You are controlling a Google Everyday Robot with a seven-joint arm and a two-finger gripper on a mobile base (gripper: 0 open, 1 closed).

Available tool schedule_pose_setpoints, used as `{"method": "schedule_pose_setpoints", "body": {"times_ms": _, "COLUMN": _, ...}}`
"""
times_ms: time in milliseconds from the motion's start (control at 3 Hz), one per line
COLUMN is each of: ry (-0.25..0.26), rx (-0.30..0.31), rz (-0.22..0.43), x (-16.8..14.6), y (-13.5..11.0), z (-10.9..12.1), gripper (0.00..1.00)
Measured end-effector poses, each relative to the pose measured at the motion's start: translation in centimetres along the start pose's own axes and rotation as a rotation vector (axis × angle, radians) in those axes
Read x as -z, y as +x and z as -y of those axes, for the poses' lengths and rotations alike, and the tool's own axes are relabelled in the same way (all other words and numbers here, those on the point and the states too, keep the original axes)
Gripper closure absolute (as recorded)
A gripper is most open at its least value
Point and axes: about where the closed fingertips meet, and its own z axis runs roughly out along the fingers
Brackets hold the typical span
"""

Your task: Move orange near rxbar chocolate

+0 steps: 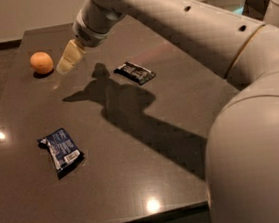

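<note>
The orange (41,62) is a small round fruit sitting at the far left of the dark table. The rxbar chocolate (135,72) is a slim black wrapper lying near the table's middle back. My gripper (68,60) with pale fingers hangs just right of the orange, a short gap away, well left of the rxbar chocolate. It holds nothing. The large white arm (181,33) crosses the frame from the right.
A wider dark blue packet with a white label (61,150) lies at the front left. The table (149,152) has its front edge near the bottom of the view. The arm's shadow falls across the table's middle. A white object (278,7) stands at the far right.
</note>
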Motion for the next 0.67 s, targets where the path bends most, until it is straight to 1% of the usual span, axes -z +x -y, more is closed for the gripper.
{"method": "schedule_pose_setpoints", "body": {"times_ms": 333, "ry": -0.021, "rx": -0.011, "rz": 0.005, "x": -2.6, "y": -1.9, "z": -1.3, "gripper": 0.00}}
{"method": "schedule_pose_setpoints", "body": {"times_ms": 667, "ry": -0.034, "rx": -0.012, "rz": -0.010, "x": -5.4, "y": -4.0, "z": -2.3, "gripper": 0.00}}
